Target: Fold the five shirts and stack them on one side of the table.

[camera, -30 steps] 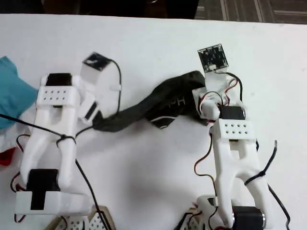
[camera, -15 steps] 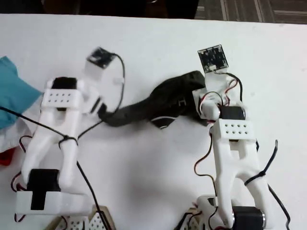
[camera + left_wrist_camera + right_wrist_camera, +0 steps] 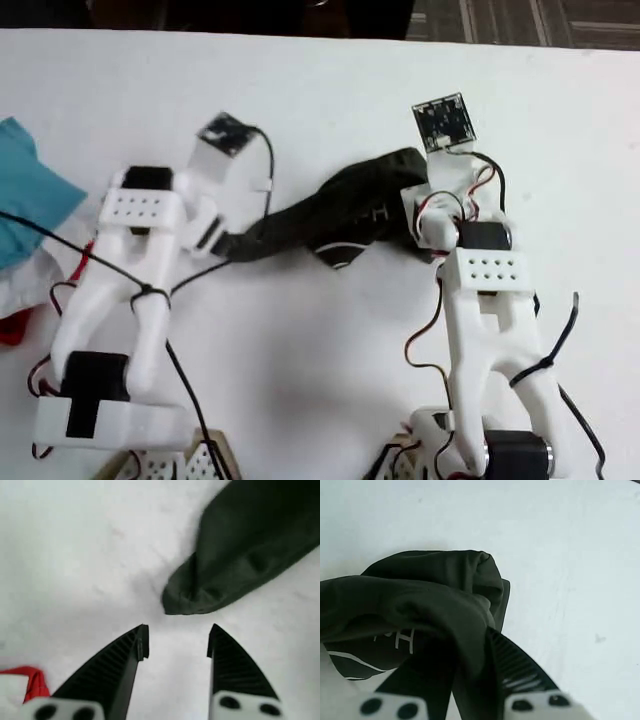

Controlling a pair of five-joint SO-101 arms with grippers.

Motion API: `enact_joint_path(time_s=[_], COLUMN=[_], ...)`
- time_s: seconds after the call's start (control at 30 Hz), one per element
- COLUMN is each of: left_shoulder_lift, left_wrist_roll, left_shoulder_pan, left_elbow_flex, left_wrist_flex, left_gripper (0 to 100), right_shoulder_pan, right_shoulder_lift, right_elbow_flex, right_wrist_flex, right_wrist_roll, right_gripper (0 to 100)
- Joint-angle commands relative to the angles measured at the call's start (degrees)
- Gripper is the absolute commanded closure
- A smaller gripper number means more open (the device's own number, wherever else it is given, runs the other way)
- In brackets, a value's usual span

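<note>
At mid-table the black shirt [image 3: 340, 212] lies twisted into a rope on the white table [image 3: 330, 90], well apart from the teal shirt [image 3: 25, 190] at the edge. Right gripper [image 3: 470, 652]: jaws clamped on the bunched end. Left gripper [image 3: 176, 640]: jaws parted wide, empty, the shirt's tapered tip just ahead. Risk: closing from here would likely catch only the tip or bare table, and pulling against the right clamp would tighten the twist rather than spread the cloth.

Blk shirt [image 3: 340, 205]; teal shirt [image 3: 30, 205]; wht table [image 3: 300, 90].
</note>
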Motion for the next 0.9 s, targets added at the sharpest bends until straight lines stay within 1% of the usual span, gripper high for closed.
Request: enact_joint_path(time_s=[0.0, 0.1, 0.2, 0.37, 0.63, 0.7, 0.77, 0.87], left_shoulder_lift=[-0.26, -0.18, -0.18, 0.09, 12.40, 13.98, 14.51, 14.59], left_wrist_roll=[-0.26, 0.18, 3.87, 5.01, 4.66, 4.75, 4.75, 4.75], left_shoulder_pan=[1.67, 2.37, 2.11, 2.55, 2.29, 2.37, 2.55, 2.55], left_elbow_flex=[1.01, 2.95, 4.79, 6.90, 1.01, -1.45, -3.82, -7.43], left_wrist_flex=[-4.66, -7.21, -10.37, -14.86, -14.51, -12.75, -10.55, -7.65], left_gripper=[78, 74, 70, 69, 69, 70, 72, 79], right_shoulder_pan=[0.31, 0.31, 0.31, 0.31, 0.40, 0.40, 0.40, 0.40], right_shoulder_lift=[-2.24, -2.24, -2.24, -2.24, -2.24, -2.24, -2.24, -2.24], right_elbow_flex=[-0.26, -0.26, -0.26, -0.26, -0.26, -0.26, -0.26, -0.26], right_wrist_flex=[0.22, 0.22, 0.22, 0.22, 0.22, 0.22, 0.22, 0.22], right_wrist_roll=[-0.44, -0.44, -0.44, -0.44, -0.44, -0.44, -0.44, -0.44], right_gripper=[98.1, 98.1, 98.1, 98.1, 98.1, 98.1, 98.1, 98.1])
